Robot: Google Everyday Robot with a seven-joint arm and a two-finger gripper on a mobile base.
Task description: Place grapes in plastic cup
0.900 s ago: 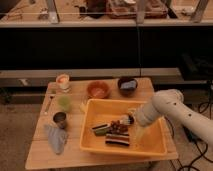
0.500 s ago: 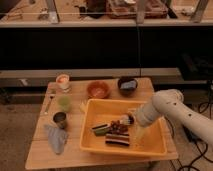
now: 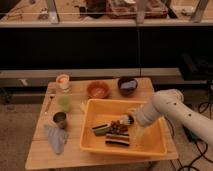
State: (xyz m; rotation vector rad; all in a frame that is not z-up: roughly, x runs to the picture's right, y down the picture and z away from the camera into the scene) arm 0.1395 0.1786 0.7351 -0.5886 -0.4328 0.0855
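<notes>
The grapes (image 3: pixel 118 127), a dark reddish-purple knobbly bunch, lie inside the yellow bin (image 3: pixel 150 147) near its middle, next to dark striped blocks (image 3: pixel 117 139). The pale green plastic cup (image 3: pixel 63 103) stands on the wooden table's left side, behind the dark metal cup (image 3: pixel 60 119). My gripper (image 3: pixel 128 119) reaches in from the right on a white arm and sits just right of the grapes, at about the height of the bin's rim.
An orange bowl (image 3: pixel 98 89) and a dark bowl (image 3: pixel 127 85) stand at the table's back. A small white and orange container (image 3: pixel 63 82) stands at back left. A grey-blue cloth (image 3: pixel 54 138) lies at front left. A green-striped block (image 3: pixel 100 129) lies in the bin.
</notes>
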